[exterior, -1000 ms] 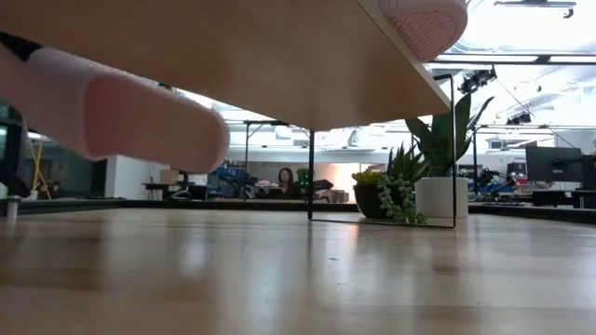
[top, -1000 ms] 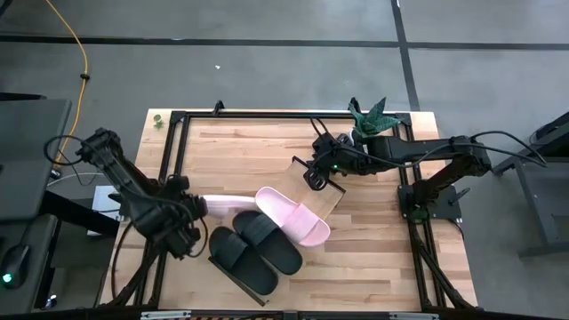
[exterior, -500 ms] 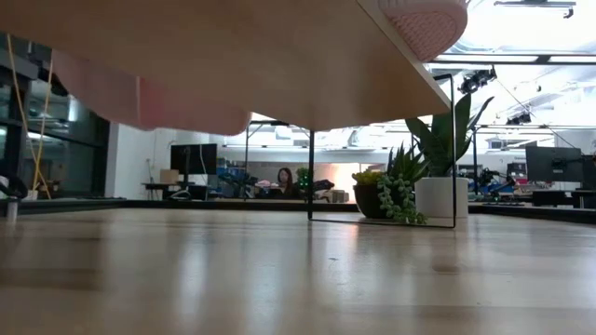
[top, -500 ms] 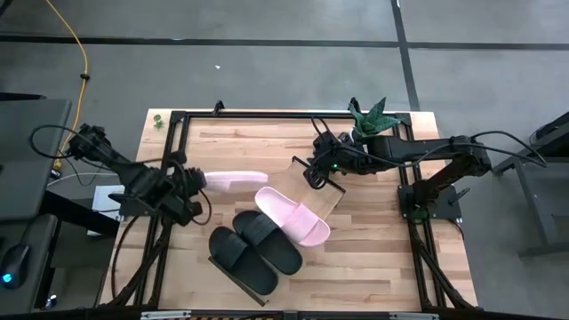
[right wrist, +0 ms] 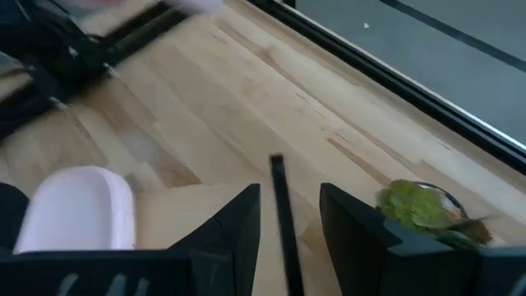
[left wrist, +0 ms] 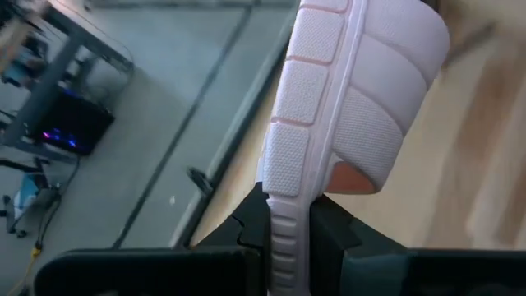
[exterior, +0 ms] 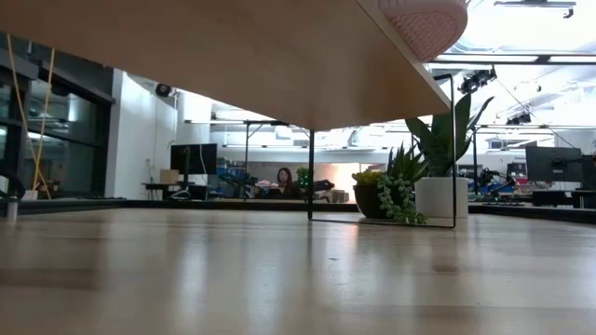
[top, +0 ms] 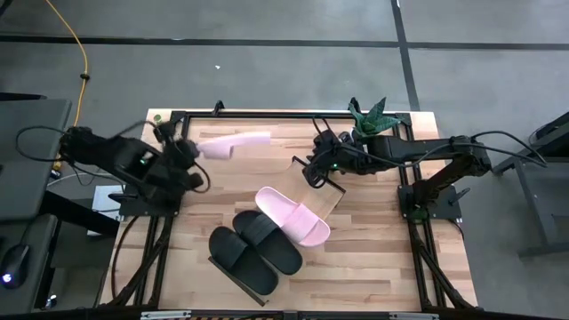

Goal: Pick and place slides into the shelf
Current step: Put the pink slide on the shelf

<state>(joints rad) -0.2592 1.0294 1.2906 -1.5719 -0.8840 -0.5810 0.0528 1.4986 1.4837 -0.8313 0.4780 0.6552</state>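
The two black slides (top: 253,249) sit side by side on the near end of the shelf (top: 325,203) with one pink slide (top: 293,216) just past them; the right claw (top: 314,172) hovers part open above the shelf's far end, holding nothing; further back on the left, the left claw (top: 188,151) pinches the second pink slide (top: 233,142) by its edge, up in the air near the far rim.
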